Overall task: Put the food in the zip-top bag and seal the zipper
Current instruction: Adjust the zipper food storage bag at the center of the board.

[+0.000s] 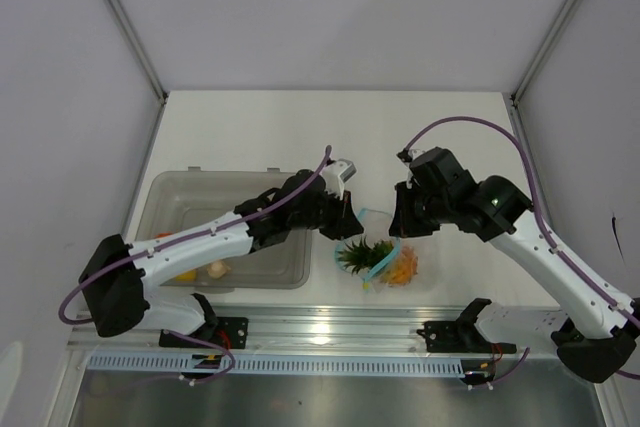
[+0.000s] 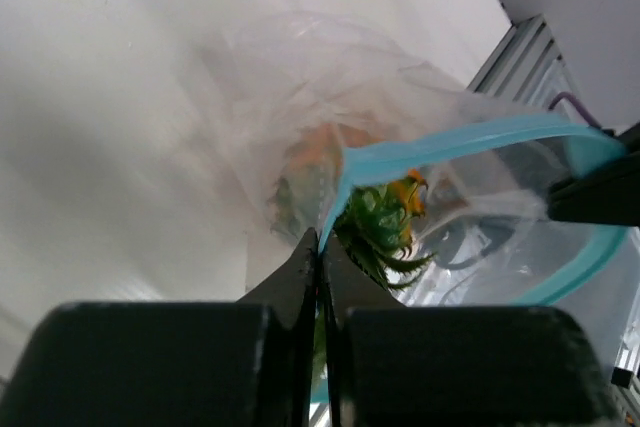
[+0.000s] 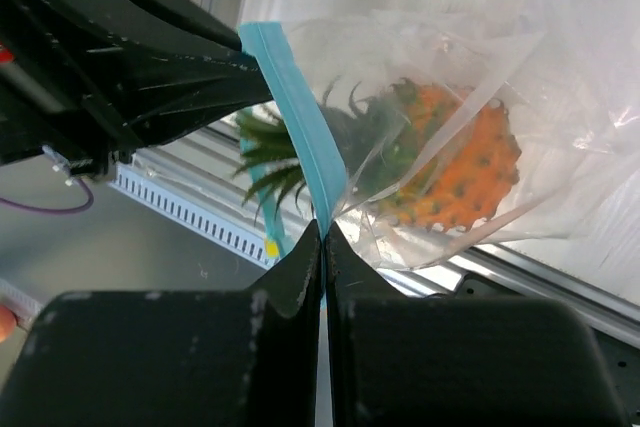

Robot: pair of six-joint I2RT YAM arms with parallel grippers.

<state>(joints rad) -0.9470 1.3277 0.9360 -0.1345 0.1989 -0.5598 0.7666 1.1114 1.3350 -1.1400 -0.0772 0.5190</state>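
White table (image 1: 330, 127), grey tub (image 1: 200, 176) at left, zip-top bag (image 1: 420, 252) beside it

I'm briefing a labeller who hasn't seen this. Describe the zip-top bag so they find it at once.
On the white table, look just right of the grey tub, between the left gripper and right gripper. The bag is clear, crinkly plastic holding an orange, green-leaved fruit; unlike the rigid tub, it has a light-blue strip along its mouth.

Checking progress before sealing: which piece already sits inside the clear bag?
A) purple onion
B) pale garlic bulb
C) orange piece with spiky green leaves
C: the orange, spiky-leaved piece shows through the zip-top bag, whose zipper the left gripper and right gripper pinch.
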